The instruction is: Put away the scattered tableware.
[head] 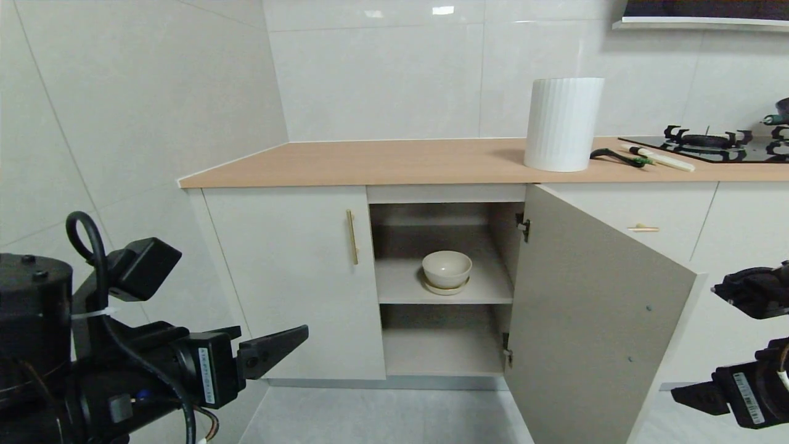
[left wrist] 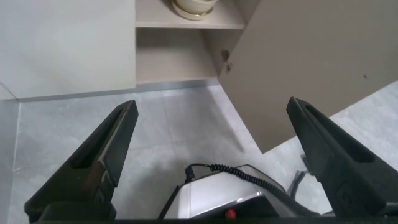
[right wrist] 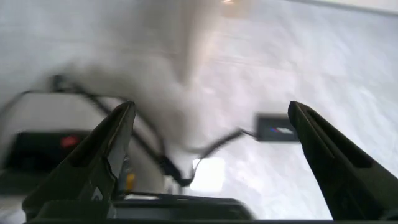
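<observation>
A cream bowl (head: 447,268) sits on a small plate (head: 445,289) on the middle shelf of the open cabinet (head: 444,277). The bowl's base (left wrist: 193,6) also shows past my left gripper. Pale chopsticks (head: 659,158) and a dark-handled utensil (head: 616,156) lie on the wooden counter (head: 400,161) beside the stove. My left gripper (head: 277,348) (left wrist: 211,106) hangs low, left of the cabinet, open and holding nothing. My right gripper (head: 693,393) (right wrist: 211,106) hovers low at the right, outside the swung-out door, open and holding nothing over the floor.
The cabinet door (head: 592,314) stands swung out between the two arms. The left door (head: 296,277) is shut. A tall white ribbed cylinder (head: 563,123) stands on the counter, and a gas stove (head: 709,145) is at the far right. The tiled wall closes in at the left.
</observation>
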